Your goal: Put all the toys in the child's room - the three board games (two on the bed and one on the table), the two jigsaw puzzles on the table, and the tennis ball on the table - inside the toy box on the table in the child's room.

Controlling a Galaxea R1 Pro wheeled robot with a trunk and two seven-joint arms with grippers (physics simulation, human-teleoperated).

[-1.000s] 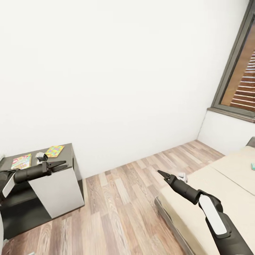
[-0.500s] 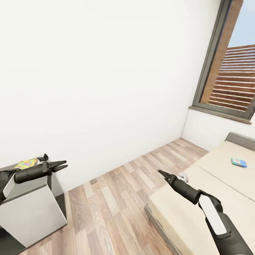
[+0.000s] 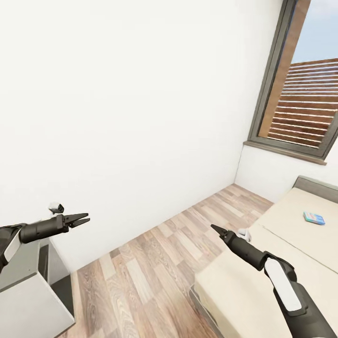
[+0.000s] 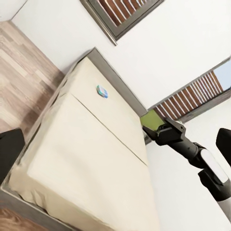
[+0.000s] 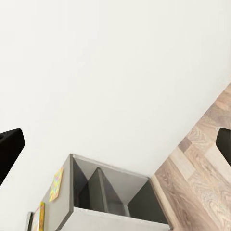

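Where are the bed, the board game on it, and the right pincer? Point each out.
bed (image 3: 244,286): head view, bare mattress top.
board game (image 3: 314,218): head view, centre of its blue lid.
right pincer (image 3: 215,228): head view, at the fingertips.

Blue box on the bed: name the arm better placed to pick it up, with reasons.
Right, probably. The right gripper already hangs over the bed, on the blue box side. The left gripper points over the table, across the floor. Both look empty.
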